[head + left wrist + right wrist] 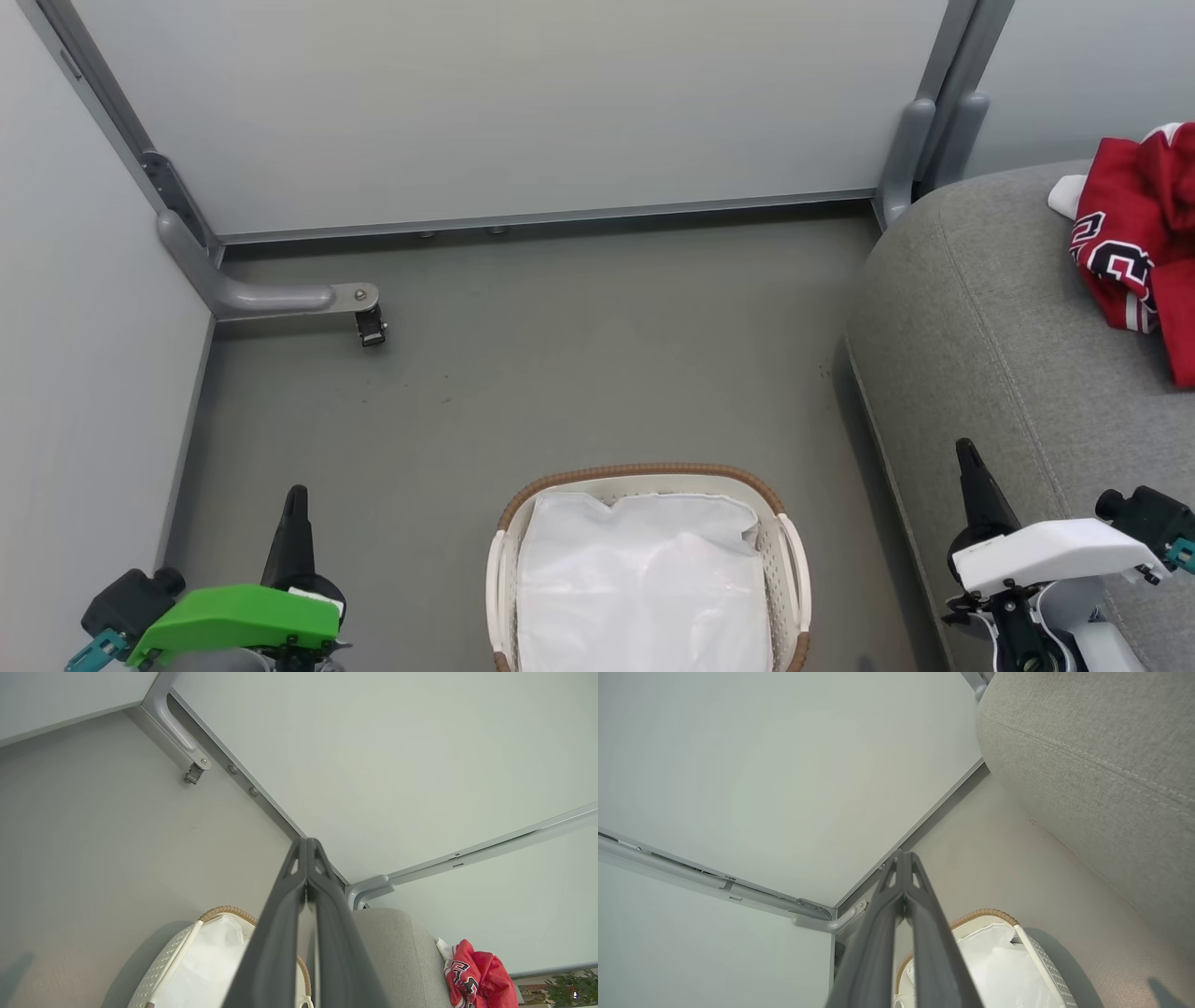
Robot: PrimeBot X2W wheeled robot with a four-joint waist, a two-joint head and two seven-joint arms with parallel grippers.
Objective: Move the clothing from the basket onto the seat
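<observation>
The clothing (1144,233) lay on the seat (980,327), bunched into a red heap at the right edge of the head view. White striped trim and dark, white-edged lettering showed on its folds. In the left wrist view the same red heap sat on top of the grey cushion, close to the pale wall behind it.

The seat was covered in grey fabric, with a rounded corner and a stitched seam along its side. It stood to the right of the basket (644,471), with a strip of grey floor (560,373) between them.

The basket stood on the floor at the bottom middle of the head view, between the two grippers. It was white and perforated, with a brown woven-look rim. Inside it lay a plain white sheet (644,579), somewhat crumpled.

The left gripper (297,499), under a green cover, hung over the floor at the lower left. Its fingers (280,933) were pressed together tip to tip, with nothing between them. The right gripper (967,457), under a white cover, hung at the lower right over the front edge of the seat. Its fingers were also together and empty. Both grippers were well apart from the clothing.

Pale wall panels (513,103) in grey metal frames closed the space behind. A grey bracket (280,299) with a small caster rested on the floor at the left corner.
</observation>
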